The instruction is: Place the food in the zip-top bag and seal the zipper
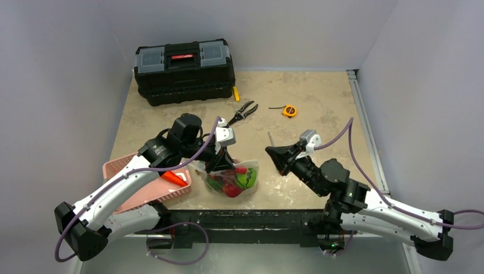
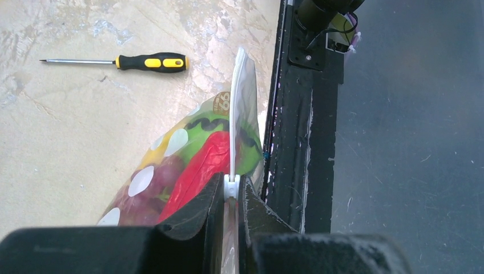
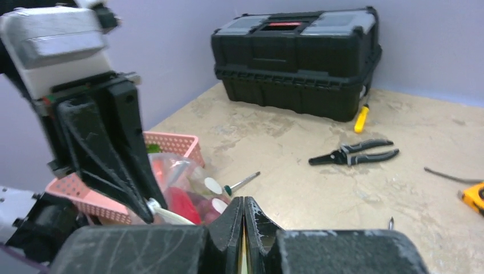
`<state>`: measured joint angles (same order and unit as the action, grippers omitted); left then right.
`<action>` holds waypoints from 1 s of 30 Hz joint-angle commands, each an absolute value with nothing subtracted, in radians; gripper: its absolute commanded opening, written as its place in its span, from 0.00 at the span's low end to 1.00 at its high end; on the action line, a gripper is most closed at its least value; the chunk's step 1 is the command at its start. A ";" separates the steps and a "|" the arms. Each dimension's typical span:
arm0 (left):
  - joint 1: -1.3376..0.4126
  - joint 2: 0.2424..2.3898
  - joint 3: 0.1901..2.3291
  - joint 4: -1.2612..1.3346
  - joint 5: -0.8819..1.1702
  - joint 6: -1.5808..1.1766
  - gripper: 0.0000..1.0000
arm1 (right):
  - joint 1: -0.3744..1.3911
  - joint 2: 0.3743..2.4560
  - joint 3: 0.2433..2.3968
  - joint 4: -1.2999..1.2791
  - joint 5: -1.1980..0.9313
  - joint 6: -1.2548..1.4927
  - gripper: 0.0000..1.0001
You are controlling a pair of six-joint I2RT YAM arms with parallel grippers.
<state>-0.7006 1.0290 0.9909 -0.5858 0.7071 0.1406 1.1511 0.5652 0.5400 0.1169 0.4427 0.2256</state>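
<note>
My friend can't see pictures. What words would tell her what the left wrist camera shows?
The left claw pinches the zipper of a clear, white-dotted zip-top bag that holds red and green toy food. Past the bag, a black-and-yellow screwdriver lies on the tan table.

Zip-top bag (image 1: 246,181): clear, crinkly, printed with white dots. Upright just right of the pink basket (image 1: 122,166), mouth edge uppermost.

Zipper (image 2: 240,97): narrow whitish strip along the mouth, seen edge-on. Pinched at one point between the fingers of the left gripper (image 2: 231,187).

Food (image 2: 212,149) inside the bag: glossy green, red and yellowish pieces, packed together low down.

One orange carrot (image 1: 173,178): lying in the basket, at the end nearest the bag.
</note>
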 commanded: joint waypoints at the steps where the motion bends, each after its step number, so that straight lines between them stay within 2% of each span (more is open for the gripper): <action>1: -0.693 1.009 1.008 -0.562 0.734 0.117 0.00 | 1.152 0.690 0.746 -0.063 0.245 0.120 0.10; 6: -0.693 1.009 1.008 -0.554 0.740 0.110 0.00 | 1.150 0.859 0.934 -0.228 0.024 0.070 0.50; 9: -0.694 1.009 1.006 -0.549 0.744 0.101 0.00 | 1.148 0.956 1.026 -0.330 -0.059 0.015 0.59; 14: -0.694 0.999 1.003 -0.552 0.746 0.095 0.00 | 1.119 1.063 1.104 -0.434 -0.111 -0.083 0.63; 25: -0.694 0.979 0.991 -0.549 0.755 0.088 0.00 | 1.021 1.126 1.115 -0.407 -0.256 -0.138 0.64; 30: -0.693 0.978 0.995 -0.548 0.754 0.089 0.00 | 1.019 1.171 1.155 -0.443 -0.300 -0.165 0.55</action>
<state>-0.7006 1.0004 0.9852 -0.5861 0.7216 0.1116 1.0241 1.1450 1.0790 -0.4271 -0.2268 -0.1200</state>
